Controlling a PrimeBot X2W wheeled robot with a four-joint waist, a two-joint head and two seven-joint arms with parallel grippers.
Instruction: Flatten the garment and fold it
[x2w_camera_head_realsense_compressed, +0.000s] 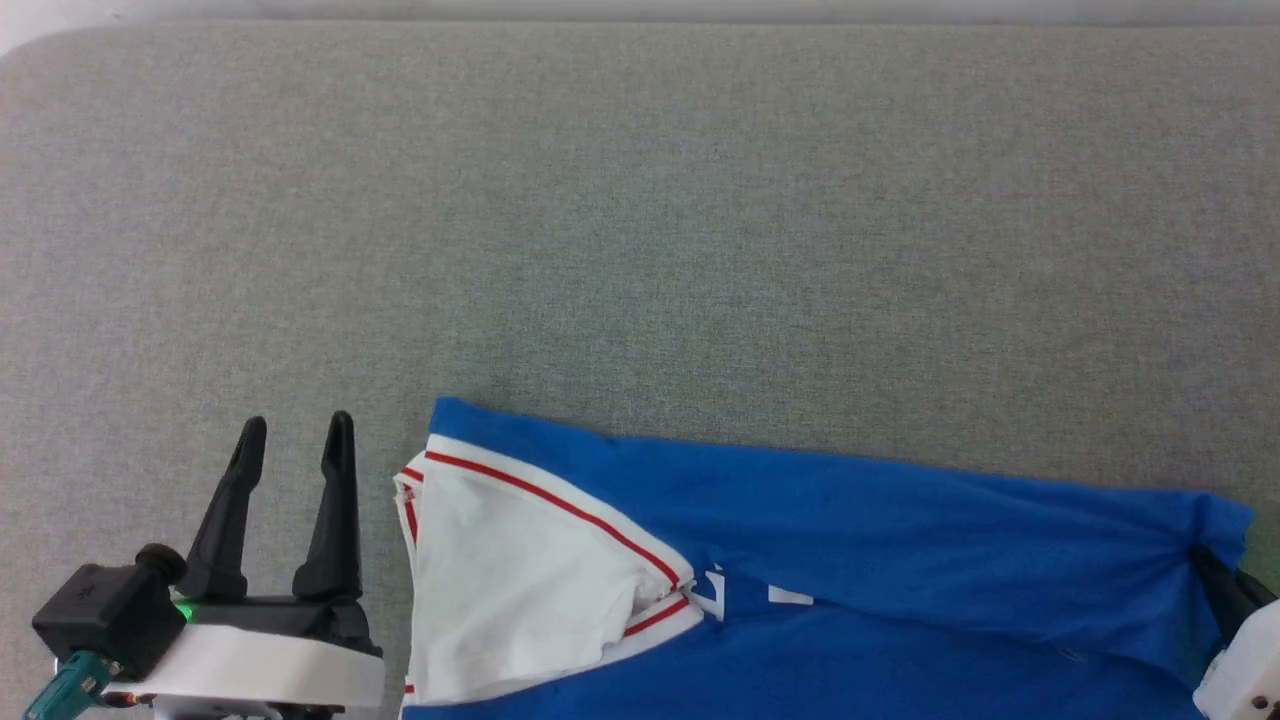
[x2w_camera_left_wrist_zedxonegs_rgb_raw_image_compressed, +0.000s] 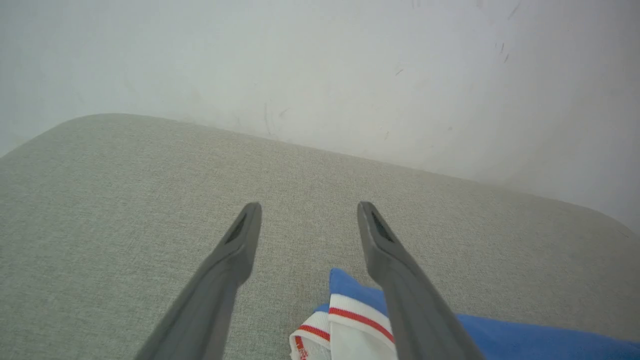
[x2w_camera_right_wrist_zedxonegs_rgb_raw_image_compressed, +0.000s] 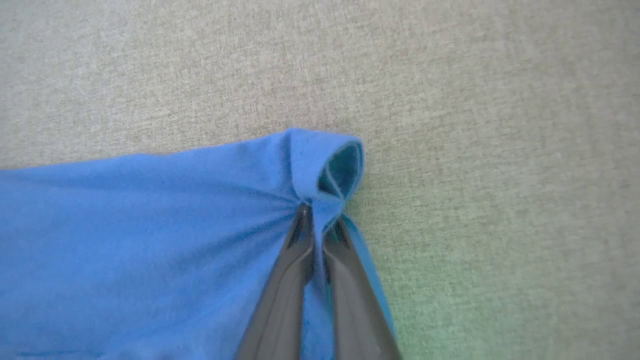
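Pinches a blue corner of the garment (x2w_camera_head_realsense_compressed: 900, 540) (bottom right, head view) with right gripper (x2w_camera_right_wrist_zedxonegs_rgb_raw_image_compressed: 320, 214), with left gripper (x2w_camera_head_realsense_compressed: 297, 420) spread empty, lower left. Risks slipping that thin pinch under a one-sided pull.

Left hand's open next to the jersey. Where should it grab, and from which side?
Probably the far-left blue corner of the garment, next to the striped sleeve trim. Come in from the left, low over the grey surface: that edge faces the open left hand and mirrors the right hand pinching the far-right corner.
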